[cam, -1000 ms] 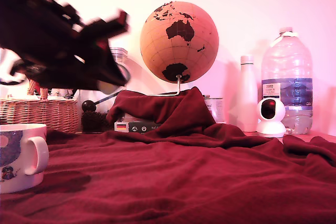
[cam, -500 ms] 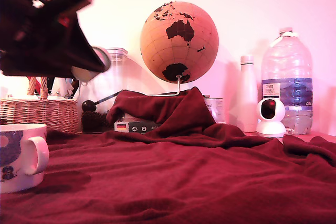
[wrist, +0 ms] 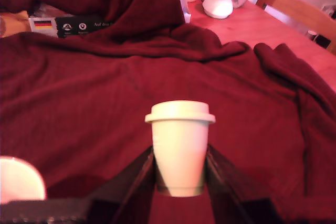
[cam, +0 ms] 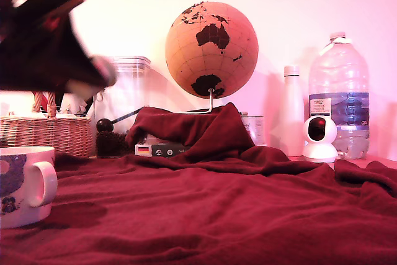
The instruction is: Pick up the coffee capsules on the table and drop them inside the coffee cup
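**Capsule pinched in the gripper, high above the mug side of the table**

From my remote station, the wrist view gives the clearest reading: the gripper (wrist: 180, 169) has its two dark fingers (wrist: 137, 174) pressed against the narrow lower part of a cream coffee capsule (wrist: 180, 148), one on each side, so the hand is pinching that capsule. The capsule sits upright between them with its wider flat rim uppermost in the picture. Beneath it lies the dark red cloth of the table (wrist: 94, 103), rumpled into folds. A pale curved edge at one corner of the wrist view is the rim of the coffee cup (wrist: 18, 179); the capsule is well apart from it.

In the exterior view the gripper (cam: 93, 79) is a dark, motion-blurred mass at the exterior view's upper left, with a pale blur at its tip that I take for the capsule (cam: 84, 86). It hangs high above the table (cam: 217, 215). The coffee cup (cam: 25, 184) stands on the cloth at the exterior view's lower left edge, handle pointing toward the exterior view's right, partly cut off by the frame.

Behind, along the wall, I see a wicker basket (cam: 46, 134), a clear canister (cam: 127, 100), a globe (cam: 211, 49), a white bottle (cam: 291, 113), a small white camera (cam: 321, 138) and a large water bottle (cam: 339, 94)
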